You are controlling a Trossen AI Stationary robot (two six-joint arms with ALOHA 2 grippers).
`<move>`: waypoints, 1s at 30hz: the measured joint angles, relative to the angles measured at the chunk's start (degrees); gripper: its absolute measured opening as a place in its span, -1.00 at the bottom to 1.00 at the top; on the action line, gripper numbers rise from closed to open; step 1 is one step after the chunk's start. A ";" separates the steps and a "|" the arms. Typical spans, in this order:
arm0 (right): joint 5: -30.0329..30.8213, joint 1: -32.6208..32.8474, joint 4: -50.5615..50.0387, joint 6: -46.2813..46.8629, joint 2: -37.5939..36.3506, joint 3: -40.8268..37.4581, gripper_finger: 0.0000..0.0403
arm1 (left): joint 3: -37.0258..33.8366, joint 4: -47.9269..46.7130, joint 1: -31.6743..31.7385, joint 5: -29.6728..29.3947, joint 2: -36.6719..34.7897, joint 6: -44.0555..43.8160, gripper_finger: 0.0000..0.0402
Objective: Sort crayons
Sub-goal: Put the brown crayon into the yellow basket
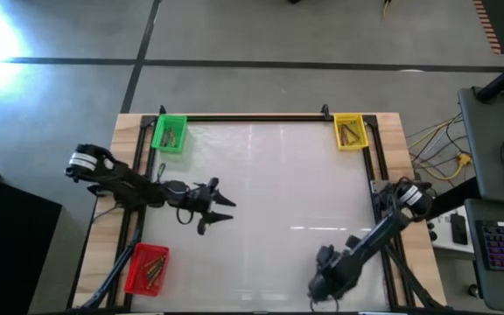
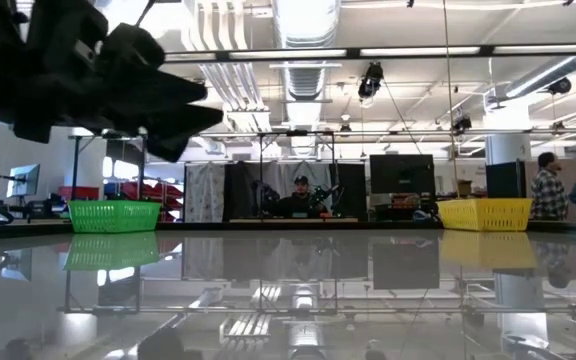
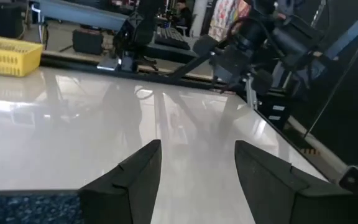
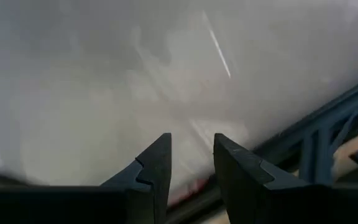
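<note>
Left gripper (image 1: 226, 208) hangs over the table's left half, nearer the middle than the left edge, fingers spread with nothing between them; my left wrist view shows only bare glossy white tabletop (image 3: 73, 124) in the gap. Right gripper (image 4: 191, 155) is down at the table's front edge, right of centre, tilted toward the surface. Its fingers stand a narrow gap apart, and I see nothing pinched between them, only blurred white tabletop and a bit of dark frame rail beyond.

Crayons (image 1: 170, 136), thin olive and brownish sticks, lie in the green bin (image 1: 180, 144) at the back-left corner. More sit in the yellow bin (image 1: 348, 143) at the back-right corner and in the red bin (image 1: 136, 276) at the front-left corner. I can't tell single colours apart at this range.

Low view: green and yellow bins at the far edge, people in the room behind.
</note>
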 joint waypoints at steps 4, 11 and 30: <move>-6.65 3.88 -0.21 0.19 0.95 0.78 -0.46 | 5.34 -0.67 -0.01 0.04 5.31 0.93 -0.07; -11.65 9.09 -0.13 9.87 0.84 0.52 -0.46 | 11.57 -1.28 0.39 0.39 12.37 -1.92 -0.07; -28.56 11.48 3.67 15.45 4.94 -2.83 -0.46 | 9.86 4.58 2.55 3.82 10.82 -0.19 -0.07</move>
